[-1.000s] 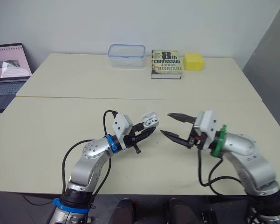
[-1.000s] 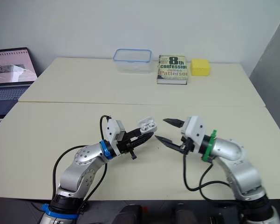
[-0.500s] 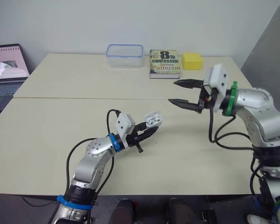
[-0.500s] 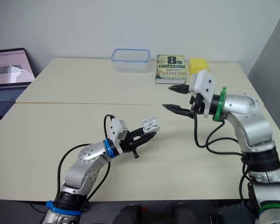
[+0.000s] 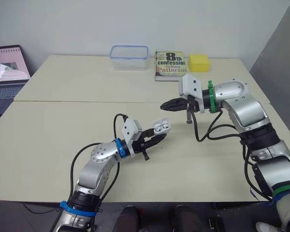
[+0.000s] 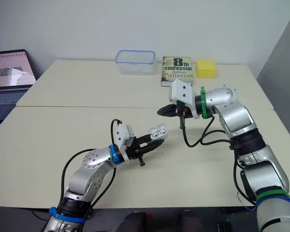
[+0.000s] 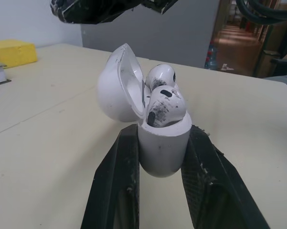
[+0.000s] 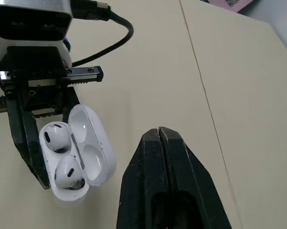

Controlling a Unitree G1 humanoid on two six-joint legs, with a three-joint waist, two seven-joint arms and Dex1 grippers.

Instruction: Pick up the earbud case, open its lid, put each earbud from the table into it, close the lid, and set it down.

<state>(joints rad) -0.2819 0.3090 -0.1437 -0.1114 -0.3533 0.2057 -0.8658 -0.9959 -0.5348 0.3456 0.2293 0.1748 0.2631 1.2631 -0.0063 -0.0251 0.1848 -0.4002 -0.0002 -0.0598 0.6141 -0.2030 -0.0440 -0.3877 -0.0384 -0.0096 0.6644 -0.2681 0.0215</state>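
The white earbud case (image 5: pixel 160 128) hangs just above the table's middle, clamped by its base in my left gripper (image 5: pixel 157 137). Its lid (image 7: pixel 115 86) stands open. Two white earbuds (image 7: pixel 163 102) sit in their sockets, also seen from above as earbuds (image 8: pixel 55 136). My right gripper (image 5: pixel 162 107) is shut with nothing between its fingers. It hovers a little behind and above the case, tips pointing left, apart from it. The left wrist view has the case (image 7: pixel 163 143) squeezed between both black fingers (image 7: pixel 117 181).
Along the far edge of the table (image 5: pixel 62 145) stand a clear plastic box (image 5: pixel 130 57), a paperback book (image 5: pixel 171 65) and a yellow block (image 5: pixel 199 63). A laptop (image 5: pixel 7 72) sits off the left side. A seam (image 5: pixel 87 102) crosses the table.
My right gripper drew away from the case up toward the back right, then swung back toward the centre and closed. The left gripper kept its hold on the open case.
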